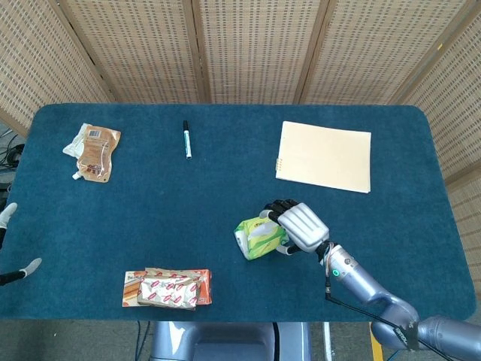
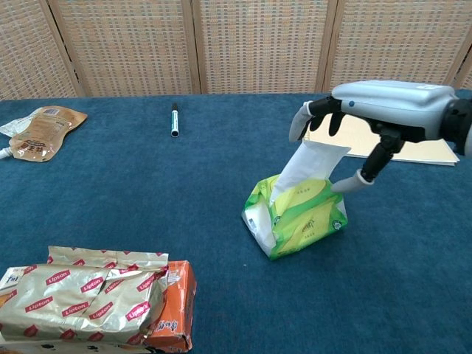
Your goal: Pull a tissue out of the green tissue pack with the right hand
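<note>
The green tissue pack (image 1: pixel 258 238) lies on the blue table, a little right of the middle. A white tissue (image 2: pixel 304 168) stands up out of its top. My right hand (image 2: pixel 383 107) hovers just above and to the right of that tissue, with fingers (image 2: pixel 310 118) spread over the tissue's tip and the thumb lower, by the pack's right side. It holds nothing. In the head view the right hand (image 1: pixel 302 226) covers the pack's right end. Only the fingertips of my left hand (image 1: pixel 6 218) show at the table's left edge, spread apart.
A cream notebook (image 2: pixel 376 131) lies behind the right hand. A green pen (image 1: pixel 186 139) lies at the back centre and a brown pouch (image 1: pixel 94 150) at the back left. Lipton tea packs (image 2: pixel 88 299) sit at the front left.
</note>
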